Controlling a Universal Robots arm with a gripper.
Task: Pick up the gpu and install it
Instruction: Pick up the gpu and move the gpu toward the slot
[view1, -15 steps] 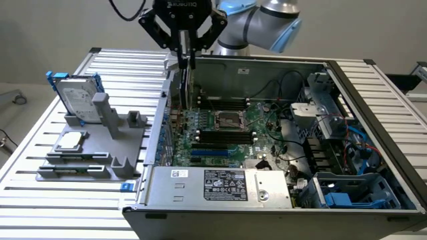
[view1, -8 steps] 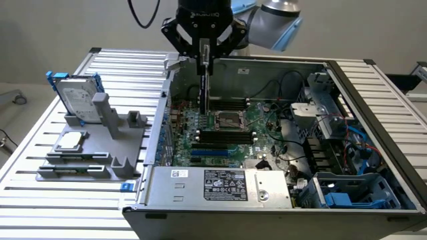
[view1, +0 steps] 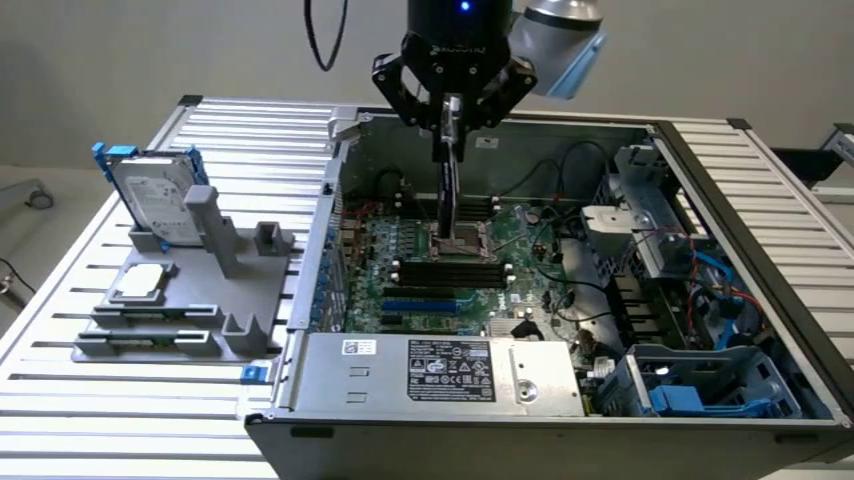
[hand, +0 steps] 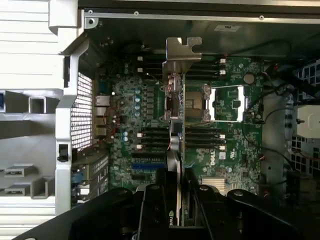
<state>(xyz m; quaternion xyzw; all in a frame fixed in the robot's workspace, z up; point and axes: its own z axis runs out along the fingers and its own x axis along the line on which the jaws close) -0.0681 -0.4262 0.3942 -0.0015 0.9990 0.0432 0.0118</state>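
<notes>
Over the open computer case (view1: 310, 300), one gripper (view1: 450, 140) is clamped on the one gpu (view1: 450, 200), hanging edge-down just below it above the motherboard (view1: 427, 250); one hard drive (view1: 154, 205) at the exterior view's left.

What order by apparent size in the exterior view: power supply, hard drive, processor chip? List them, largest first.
1. power supply, clearly largest, though also nearest the camera
2. hard drive
3. processor chip, smallest

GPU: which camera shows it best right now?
Wrist view: the gpu runs edge-on out from the fingers, metal bracket at its far end, over the motherboard. Exterior view gives a thin dark edge hanging from the gripper above the open case.
</notes>
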